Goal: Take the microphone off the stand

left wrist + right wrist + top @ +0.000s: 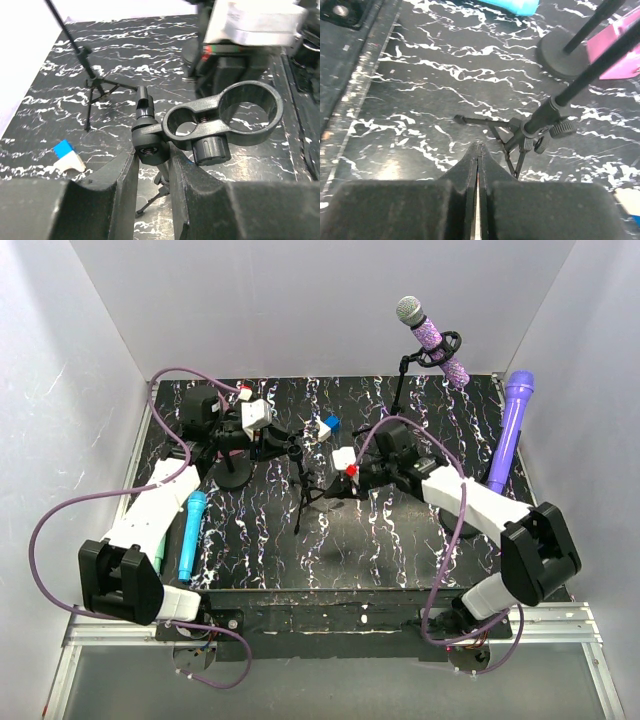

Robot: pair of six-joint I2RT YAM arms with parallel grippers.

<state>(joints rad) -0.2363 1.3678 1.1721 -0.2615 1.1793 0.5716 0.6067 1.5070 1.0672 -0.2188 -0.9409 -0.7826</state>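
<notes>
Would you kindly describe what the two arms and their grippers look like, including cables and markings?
Both arms match: the left arm and right arm have white links between bulky black joints. A purple cable loops along each. Each wrist carries a white block with a red mark. The left gripper and right gripper have black, tapering fingers.

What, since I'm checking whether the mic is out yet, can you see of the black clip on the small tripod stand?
The black clip looks like matte plastic: a large ring joined to a smaller ring with a screw inside, and a knurled knob beneath. The large ring is empty; tabletop shows through it. It sits roughly level on a swivel joint atop the tripod stand. The left gripper is shut on that joint, one finger each side; nothing else touches the clip.
</notes>
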